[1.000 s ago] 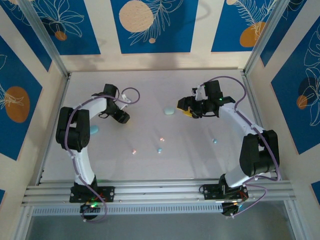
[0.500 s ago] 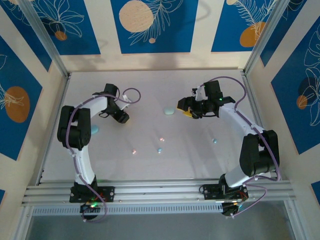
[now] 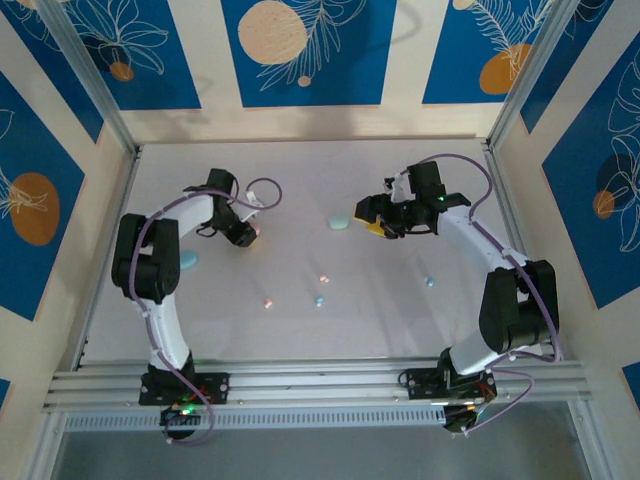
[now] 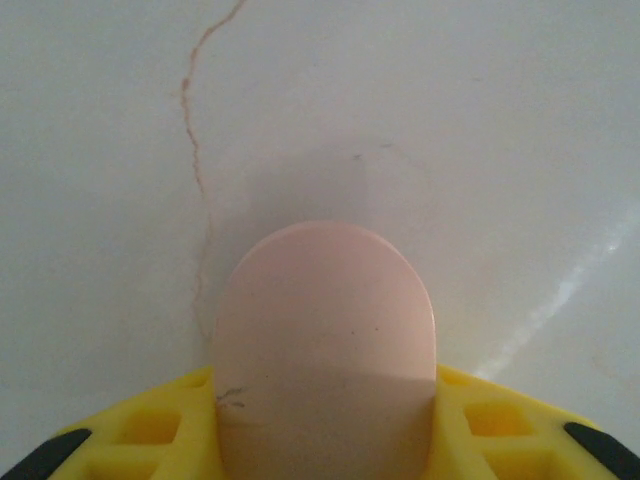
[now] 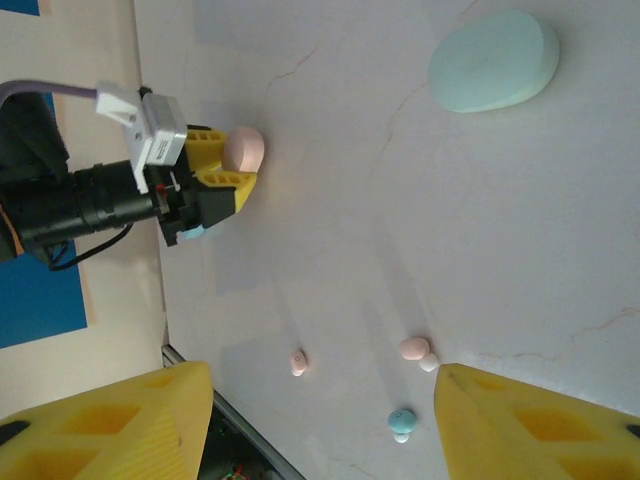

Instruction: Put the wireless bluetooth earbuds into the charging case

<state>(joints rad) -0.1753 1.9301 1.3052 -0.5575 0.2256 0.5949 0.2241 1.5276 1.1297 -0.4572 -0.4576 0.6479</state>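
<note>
Your left tool (image 5: 236,160) grips the pink case (image 4: 325,330), right tool (image 5: 320,400) open; earbuds (image 5: 414,348) lie uninserted, apart from that case.

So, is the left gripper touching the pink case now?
Touching. In the left wrist view, the pink case sits between the yellow fingers of the left gripper, and both fingers meet its sides with no gap visible.
</note>
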